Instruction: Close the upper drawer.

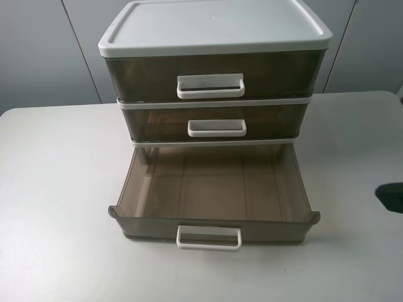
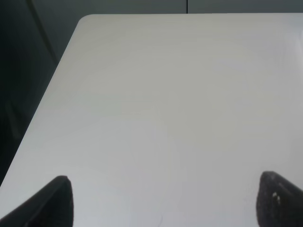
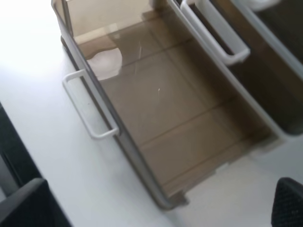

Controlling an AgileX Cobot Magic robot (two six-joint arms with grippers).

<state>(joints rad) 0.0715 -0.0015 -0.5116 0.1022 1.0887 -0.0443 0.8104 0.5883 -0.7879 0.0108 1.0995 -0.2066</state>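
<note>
The upper drawer [image 1: 211,74] sits shut at the top of the cabinet [image 1: 214,25], at 12 o'clock on the desk [image 1: 56,189]. The bottom drawer [image 1: 214,189] is pulled out toward 6 o'clock. Left tool [image 2: 165,203] and right tool [image 3: 156,208] are both spread, holding nothing.

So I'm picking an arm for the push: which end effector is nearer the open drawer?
Right. The right end effector hangs high and well off to the right of the open drawer. The left end effector sees only bare table.
</note>
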